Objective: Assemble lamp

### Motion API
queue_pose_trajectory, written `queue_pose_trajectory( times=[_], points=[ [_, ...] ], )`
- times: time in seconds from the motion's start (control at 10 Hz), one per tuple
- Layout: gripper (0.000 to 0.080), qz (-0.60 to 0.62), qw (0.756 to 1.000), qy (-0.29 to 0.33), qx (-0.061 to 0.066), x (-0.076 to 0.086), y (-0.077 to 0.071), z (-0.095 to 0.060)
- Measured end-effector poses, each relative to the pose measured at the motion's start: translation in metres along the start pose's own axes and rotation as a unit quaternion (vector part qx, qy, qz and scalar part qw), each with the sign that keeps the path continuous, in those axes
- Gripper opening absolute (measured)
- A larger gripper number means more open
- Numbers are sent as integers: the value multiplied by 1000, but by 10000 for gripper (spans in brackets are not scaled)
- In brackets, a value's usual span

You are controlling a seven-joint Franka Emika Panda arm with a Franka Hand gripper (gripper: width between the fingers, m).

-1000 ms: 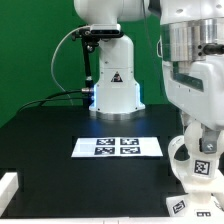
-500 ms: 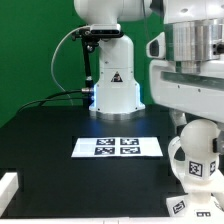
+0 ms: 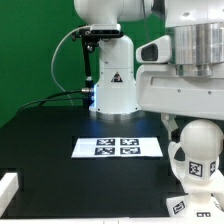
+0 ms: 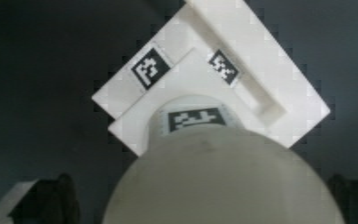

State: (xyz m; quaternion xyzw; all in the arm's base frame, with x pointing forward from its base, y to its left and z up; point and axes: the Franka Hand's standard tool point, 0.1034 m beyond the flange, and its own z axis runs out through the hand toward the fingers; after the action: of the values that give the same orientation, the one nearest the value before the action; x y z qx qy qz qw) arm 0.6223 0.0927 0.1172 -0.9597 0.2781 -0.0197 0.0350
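The lamp's white bulb [image 3: 203, 148] stands upright at the exterior view's right, with a square tag on its neck. In the wrist view its round head [image 4: 211, 175] fills the foreground, and it sits on the white square base [image 4: 247, 75], which carries two tags. My gripper [image 4: 202, 205] hangs straight above the bulb, open. Its dark fingers [image 4: 43, 200] stand wide on either side of the head without touching it. In the exterior view one finger shows below the big white wrist [image 3: 185, 85].
The marker board [image 3: 118, 146] lies flat on the black table in front of the robot's pedestal [image 3: 115, 90]. A white bracket [image 3: 8, 188] sits at the near corner on the exterior view's left. A green wall stands behind.
The gripper has opened wide and let go of the bulb. The bulb stays standing where it was.
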Motion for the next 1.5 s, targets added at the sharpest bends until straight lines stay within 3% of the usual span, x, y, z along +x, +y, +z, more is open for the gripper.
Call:
queue_pose_trajectory(
  times=[0.3, 0.5, 0.6, 0.8, 1.1, 1.3, 1.5],
  points=[
    [699, -170, 985, 22, 2, 1, -6, 2],
    [699, -166, 986, 22, 2, 3, -4, 2],
    [571, -156, 988, 22, 2, 3, -4, 2],
    [574, -146, 989, 22, 2, 3, -4, 2],
    [574, 18, 1000, 19, 3, 2, -3, 1],
    [574, 180, 984, 12, 1, 0, -3, 2],
    [576, 304, 953, 9, 6, -2, -4, 3]
  ],
)
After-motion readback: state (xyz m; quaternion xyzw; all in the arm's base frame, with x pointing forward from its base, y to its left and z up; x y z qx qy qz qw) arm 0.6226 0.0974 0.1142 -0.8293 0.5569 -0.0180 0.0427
